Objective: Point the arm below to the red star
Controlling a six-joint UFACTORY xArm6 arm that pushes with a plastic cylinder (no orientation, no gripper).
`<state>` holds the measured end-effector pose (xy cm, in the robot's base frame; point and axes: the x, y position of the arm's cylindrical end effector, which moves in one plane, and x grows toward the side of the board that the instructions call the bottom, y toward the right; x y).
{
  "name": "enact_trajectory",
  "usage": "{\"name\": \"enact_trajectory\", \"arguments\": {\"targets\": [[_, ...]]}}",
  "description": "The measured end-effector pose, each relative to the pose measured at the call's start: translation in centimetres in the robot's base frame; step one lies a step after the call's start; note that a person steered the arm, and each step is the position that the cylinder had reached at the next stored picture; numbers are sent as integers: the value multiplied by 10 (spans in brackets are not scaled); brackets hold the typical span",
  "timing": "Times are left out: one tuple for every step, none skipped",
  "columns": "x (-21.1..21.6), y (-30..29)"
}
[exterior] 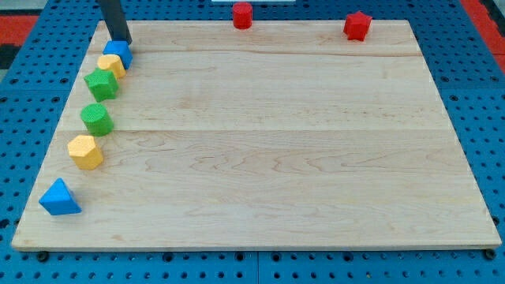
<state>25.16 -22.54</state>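
The red star [357, 25] sits at the top right edge of the wooden board [260, 142]. A second red block [242, 15], roughly cylindrical, sits at the top edge near the middle. My tip [121, 39] is at the top left corner, just above and touching a blue block [118, 53]. It is far to the left of the red star.
Down the left edge run a yellow block [110, 65], a green star-like block [102, 83], a green cylinder [97, 118], a yellow hexagonal block [85, 151] and a blue triangle [59, 198]. A blue pegboard surrounds the board.
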Motion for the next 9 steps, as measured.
{"name": "enact_trajectory", "arguments": {"targets": [[0,1],[-3,28],[6,73],[10,128],[15,185],[-21,195],[-31,239],[-35,286],[-28,314]]}}
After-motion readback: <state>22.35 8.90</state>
